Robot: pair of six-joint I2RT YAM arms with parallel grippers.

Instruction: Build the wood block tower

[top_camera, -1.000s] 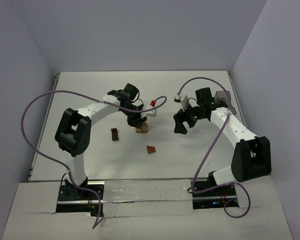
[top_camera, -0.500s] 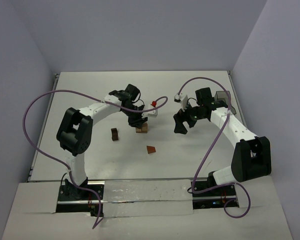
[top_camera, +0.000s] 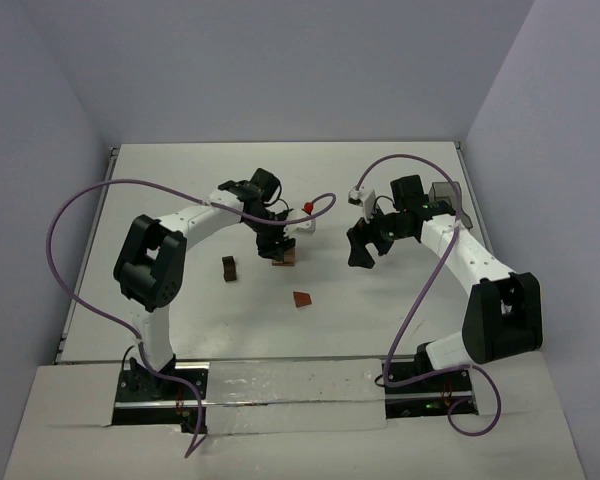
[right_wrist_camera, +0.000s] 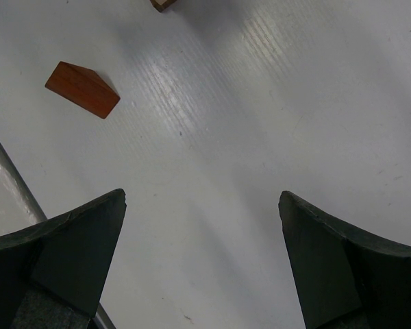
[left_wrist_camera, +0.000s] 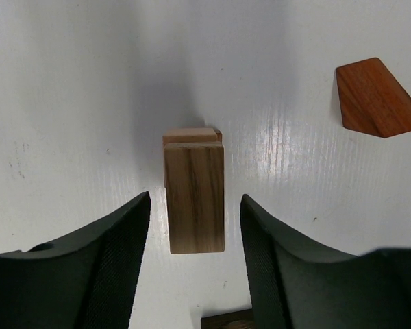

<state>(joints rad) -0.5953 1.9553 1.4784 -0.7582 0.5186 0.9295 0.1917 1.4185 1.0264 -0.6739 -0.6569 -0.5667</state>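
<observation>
tower spot: wood block tower (left_wrist_camera: 194, 195) stands mid-table, just left of centre in the top view, right under the left gripper (top_camera: 276, 245).
left claw: spread, one finger each side of the top block, thin strip of white showing both sides, not touching.
right claw: right gripper (right_wrist_camera: 203, 199) spread wide, nothing between the fingers, right of centre, well apart from the tower.
open room: bare surface all round the tower; widest toward the upper part of the top view.
neighbours: reddish-brown wedge (top_camera: 302, 299) lower right of the tower, dark block (top_camera: 228, 268) to its left, both apart from it.
tower axis: top tan block's long axis runs top to bottom in the left wrist view, in line with the fingers; lower blocks peek out at its upper end.
wedge axis: upper left to lower right in the right wrist view.
surface: white table (top_camera: 180, 190), glossy, faint streaks.
room: pale lavender walls (top_camera: 280, 60) on three sides.
</observation>
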